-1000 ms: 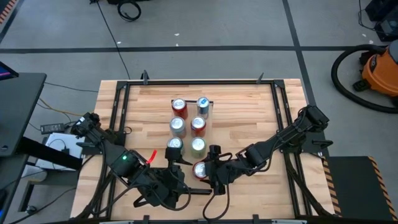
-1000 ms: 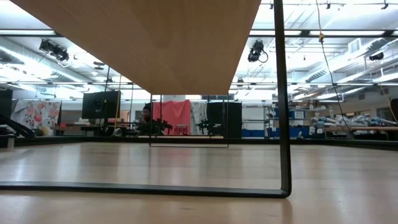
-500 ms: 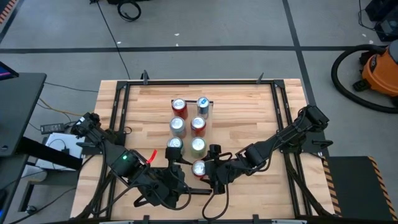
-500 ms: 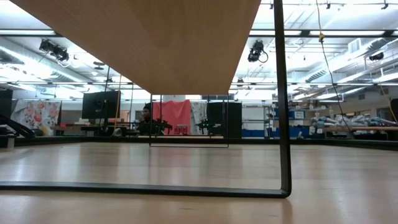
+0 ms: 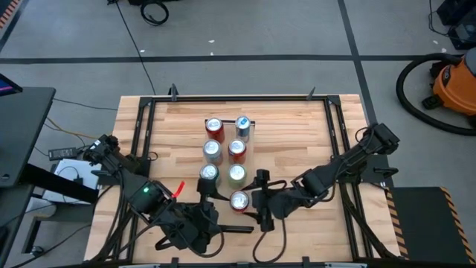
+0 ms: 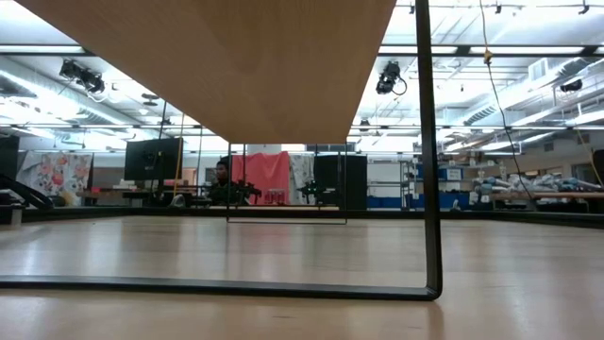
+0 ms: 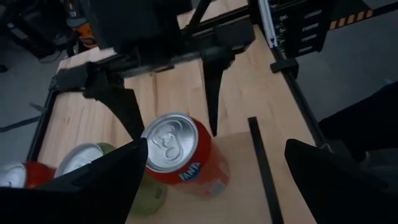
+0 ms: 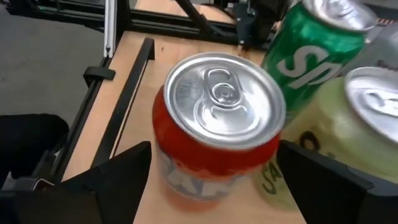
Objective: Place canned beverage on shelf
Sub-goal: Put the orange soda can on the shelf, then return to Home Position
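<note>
the orange can point(image 5: 239, 201) stood upright on the shelf point(image 5: 247, 165), at the near end of the right-hand row, just beside a pale green can point(image 5: 236, 175) behind it and a green can point(image 5: 208, 176) to its left. in the right wrist view the orange can point(image 8: 214, 127) sat between that arm's two dark fingers point(image 8: 106, 180), with hardly any gap on each side, but the right gripper point(image 5: 258, 202) was spread around the can and not pinching it. its silver lid with the pull tab faced up. the pale green can point(image 8: 348, 130) and the green can point(image 8: 311, 50) stood close by it.

the left gripper point(image 5: 203, 199) was at the near edge of the table point(image 5: 297, 134), just left of the orange can, and its fingers point(image 7: 81, 186) stood wide apart, holding nothing. in the left wrist view the orange can point(image 7: 183, 155) stood on the light board next to a dark strip point(image 7: 261, 162), with the right arm's dark fingers reaching down on either side of it.

farther back on the shelf four more cans stood in two rows: a silver can point(image 5: 212, 151), a red can point(image 5: 237, 150), another red can point(image 5: 214, 128) and a blue can point(image 5: 242, 125).

the low view showed only a wooden underside point(image 6: 245, 57), a black frame point(image 6: 429, 170) and the room beyond, where a person point(image 6: 221, 179) sat far off
</note>
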You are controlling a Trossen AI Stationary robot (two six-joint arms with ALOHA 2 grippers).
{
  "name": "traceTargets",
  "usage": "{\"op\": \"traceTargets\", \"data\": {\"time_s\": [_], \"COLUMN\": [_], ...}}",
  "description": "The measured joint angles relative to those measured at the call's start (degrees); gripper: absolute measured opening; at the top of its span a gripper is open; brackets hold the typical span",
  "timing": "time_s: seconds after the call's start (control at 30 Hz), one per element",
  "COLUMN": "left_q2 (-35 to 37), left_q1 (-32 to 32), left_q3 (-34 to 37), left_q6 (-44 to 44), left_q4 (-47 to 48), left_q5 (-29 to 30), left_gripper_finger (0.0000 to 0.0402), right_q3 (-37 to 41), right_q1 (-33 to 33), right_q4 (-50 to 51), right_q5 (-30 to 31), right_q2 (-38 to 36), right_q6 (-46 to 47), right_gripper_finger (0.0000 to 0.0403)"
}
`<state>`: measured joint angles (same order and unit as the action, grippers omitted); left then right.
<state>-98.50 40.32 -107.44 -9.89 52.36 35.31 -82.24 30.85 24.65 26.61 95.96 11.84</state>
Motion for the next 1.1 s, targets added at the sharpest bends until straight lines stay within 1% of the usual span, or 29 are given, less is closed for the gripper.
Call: {"op": "traceTargets", "data": {"time_s": [0.2, 0.3, 0.47, 0.67, 0.73, 0.87, 0.97, 1.1], "left_q2": [0.0, 0.0, 0.0, -1.7, -2.2, -2.1, -1.2, 0.4], "left_q1": [0.1, 0.1, 0.0, 0.4, 0.2, -0.7, -0.6, -0.9], "left_q3": [0.0, 0.0, 0.0, 0.0, 0.1, 0.1, 0.1, 0.0], "left_q6": [3.1, 5.1, 6.6, 9.1, 10.1, 11.2, 11.8, 12.3], "left_q4": [-2.8, -4.6, -4.8, -7.8, -7.8, -8.3, -7.6, -6.4], "left_q5": [-0.5, 0.2, 1.0, -0.2, -0.6, -0.4, 0.4, 0.6], "left_gripper_finger": [0.0391, 0.0391, 0.0391, 0.0391, 0.0391, 0.0391, 0.0385, 0.0366], "right_q3": [0.0, 0.0, 0.0, 0.0, 0.2, 2.8, 7.0, 14.4], "right_q1": [2.2, 2.8, 5.0, 8.2, 8.9, 9.2, 8.9, 7.6], "right_q4": [0.4, 1.0, 2.3, 6.8, 8.5, 8.8, 7.9, 4.3], "right_q5": [4.1, 5.4, 7.3, 10.8, 12.7, 12.9, 12.9, 13.0], "right_q2": [-1.9, -1.9, -3.3, -5.7, -7.5, -13.1, -18.4, -26.1], "right_q6": [-0.1, -0.3, -0.1, -0.3, -0.2, -1.2, -1.5, -1.5], "right_gripper_finger": [0.0357, 0.0357, 0.0357, 0.0357, 0.0356, 0.0350, 0.0349, 0.0348]}}
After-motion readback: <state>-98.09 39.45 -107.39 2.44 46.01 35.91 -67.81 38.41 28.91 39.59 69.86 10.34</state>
